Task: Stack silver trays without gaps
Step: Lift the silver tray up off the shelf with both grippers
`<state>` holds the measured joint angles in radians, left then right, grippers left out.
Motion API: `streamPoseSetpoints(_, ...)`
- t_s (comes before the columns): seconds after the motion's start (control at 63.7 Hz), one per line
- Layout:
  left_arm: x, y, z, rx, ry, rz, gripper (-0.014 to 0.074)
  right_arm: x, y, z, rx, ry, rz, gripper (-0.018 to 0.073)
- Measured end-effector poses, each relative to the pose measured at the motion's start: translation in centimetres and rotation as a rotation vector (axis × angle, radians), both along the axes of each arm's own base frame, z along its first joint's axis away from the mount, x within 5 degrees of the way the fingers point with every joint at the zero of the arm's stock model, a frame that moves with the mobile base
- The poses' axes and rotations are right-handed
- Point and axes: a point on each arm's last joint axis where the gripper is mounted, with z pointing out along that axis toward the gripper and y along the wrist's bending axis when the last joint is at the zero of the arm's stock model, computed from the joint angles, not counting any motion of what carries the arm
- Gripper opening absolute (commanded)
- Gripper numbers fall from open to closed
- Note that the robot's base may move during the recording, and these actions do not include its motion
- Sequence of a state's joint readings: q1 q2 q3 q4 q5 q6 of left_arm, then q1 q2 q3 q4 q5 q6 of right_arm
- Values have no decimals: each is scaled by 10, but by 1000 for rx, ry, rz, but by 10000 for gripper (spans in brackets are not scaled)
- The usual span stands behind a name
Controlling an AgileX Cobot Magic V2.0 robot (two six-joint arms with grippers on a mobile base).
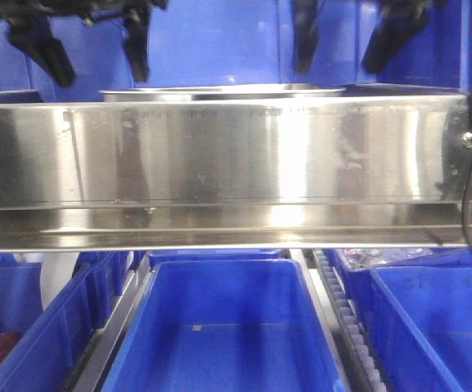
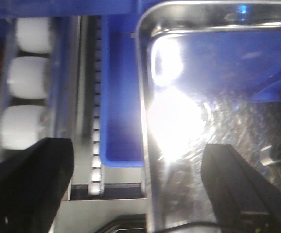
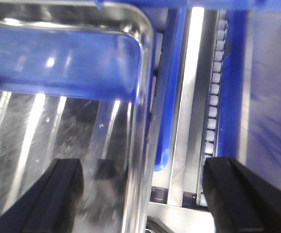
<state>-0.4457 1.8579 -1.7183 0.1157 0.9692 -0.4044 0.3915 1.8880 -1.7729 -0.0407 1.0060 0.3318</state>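
silver tray (image 1: pixel 220 92) sits over a blue bin (image 2: pixel 121 97) behind the steel rail (image 1: pixel 236 163), right below the left claw (image 2: pixel 138 160) and right claw (image 3: pixel 143 179). both wide open, each straddling one side rim, equally near.

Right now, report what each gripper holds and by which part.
Nothing is held. The left gripper and right gripper are both open, jaws spread to either side of the silver tray side rims, not gripping them.
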Motion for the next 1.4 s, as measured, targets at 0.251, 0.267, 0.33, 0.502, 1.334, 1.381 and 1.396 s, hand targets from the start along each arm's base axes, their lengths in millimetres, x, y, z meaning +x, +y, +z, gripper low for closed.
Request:
streamPoseSetpoints(0.251,8,-5,-16,-3,30,3,443,8,3,-15,-14,10,17,592)
streamPoseSetpoints(0.267,8,-5,-17,-2,32,3,443,8,4,-16,-15,12,17,592)
streamPoseSetpoints(0.33,9,-6,-20,0,38,3,443,10,4,-20,-18,19,18,589)
streamPoseSetpoints(0.502,9,-6,-20,-3,38,5,430,13,6,-28,-26,34,20,473)
streamPoseSetpoints(1.334,13,-8,-28,3,48,5,-49,14,7,-26,-7,32,13,56)
streamPoseSetpoints(1.381,13,-7,-28,12,44,4,-27,14,7,-26,-7,32,13,56)
streamPoseSetpoints(1.396,13,-7,-28,12,44,5,-29,14,7,-26,-7,32,13,56)
